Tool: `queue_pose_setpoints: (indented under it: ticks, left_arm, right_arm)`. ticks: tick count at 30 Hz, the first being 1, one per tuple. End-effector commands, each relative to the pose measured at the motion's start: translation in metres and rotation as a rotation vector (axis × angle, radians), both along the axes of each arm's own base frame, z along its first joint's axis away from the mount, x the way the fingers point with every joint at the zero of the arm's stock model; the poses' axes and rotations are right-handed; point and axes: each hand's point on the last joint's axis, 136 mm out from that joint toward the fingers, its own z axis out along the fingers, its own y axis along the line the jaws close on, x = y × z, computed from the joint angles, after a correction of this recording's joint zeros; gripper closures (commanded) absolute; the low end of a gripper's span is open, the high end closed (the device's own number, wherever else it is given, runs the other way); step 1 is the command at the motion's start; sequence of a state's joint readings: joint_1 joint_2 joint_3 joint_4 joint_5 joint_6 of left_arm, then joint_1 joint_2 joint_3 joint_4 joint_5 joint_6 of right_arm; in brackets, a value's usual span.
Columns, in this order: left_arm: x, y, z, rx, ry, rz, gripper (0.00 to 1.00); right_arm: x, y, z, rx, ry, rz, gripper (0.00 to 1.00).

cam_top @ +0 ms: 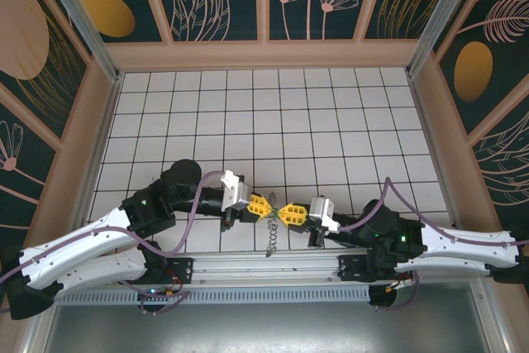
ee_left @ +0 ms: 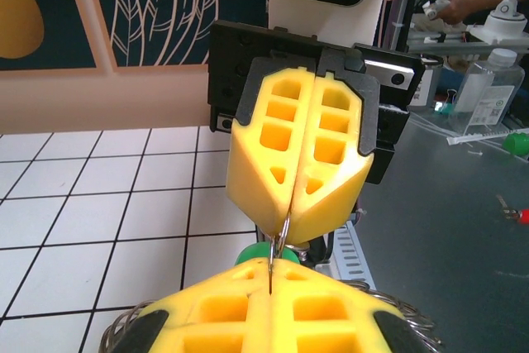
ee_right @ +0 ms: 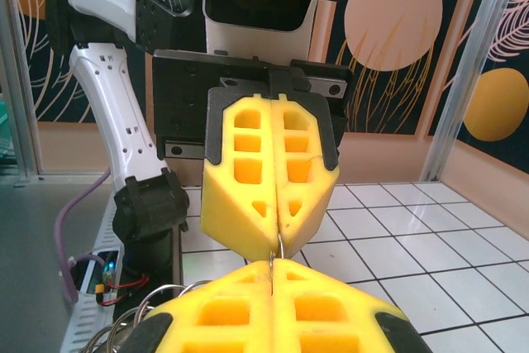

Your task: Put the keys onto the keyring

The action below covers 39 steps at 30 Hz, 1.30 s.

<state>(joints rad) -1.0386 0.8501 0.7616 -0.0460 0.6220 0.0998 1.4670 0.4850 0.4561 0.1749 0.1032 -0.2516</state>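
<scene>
Together, the left gripper and right gripper — two, both clamped shut — pinch one keyring.

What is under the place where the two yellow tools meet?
The keyring hangs as a thin chain under the shut tips of the left tool and right tool. A green piece peeks below the right tool. The tools cover how it is attached.
</scene>
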Motion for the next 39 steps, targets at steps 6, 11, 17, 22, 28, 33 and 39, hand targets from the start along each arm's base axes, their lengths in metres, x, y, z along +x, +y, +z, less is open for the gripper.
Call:
queue_pose_setpoints:
  ticks: [6, 11, 17, 22, 28, 33, 39]
  left_arm:
    - [0.001, 0.001, 0.034, -0.092, -0.039, 0.005, 1.0]
    - [0.0, 0.001, 0.034, -0.095, -0.03, 0.007, 1.0]
    - [0.0, 0.003, 0.037, -0.107, -0.027, 0.01, 1.0]
    - [0.001, 0.003, 0.038, -0.11, -0.029, 0.017, 1.0]
    - [0.002, 0.004, 0.038, -0.115, -0.031, 0.026, 1.0]
    - [0.003, 0.005, 0.04, -0.121, -0.032, 0.039, 1.0]
    - [0.009, 0.007, 0.042, -0.138, -0.045, 0.083, 1.0]
  right_arm:
    - [0.0, 0.008, -0.016, -0.082, -0.079, -0.034, 1.0]
    - [0.0, 0.011, -0.026, -0.122, -0.125, -0.079, 1.0]
    - [0.0, 0.009, -0.032, -0.141, -0.173, -0.125, 1.0]
    - [-0.002, 0.006, -0.032, -0.141, -0.203, -0.145, 1.0]
    - [-0.002, 0.004, -0.03, -0.129, -0.201, -0.149, 1.0]
    - [-0.004, 0.003, -0.028, -0.122, -0.194, -0.142, 0.93]
    - [-0.006, -0.003, -0.017, -0.073, -0.15, -0.129, 0.84]
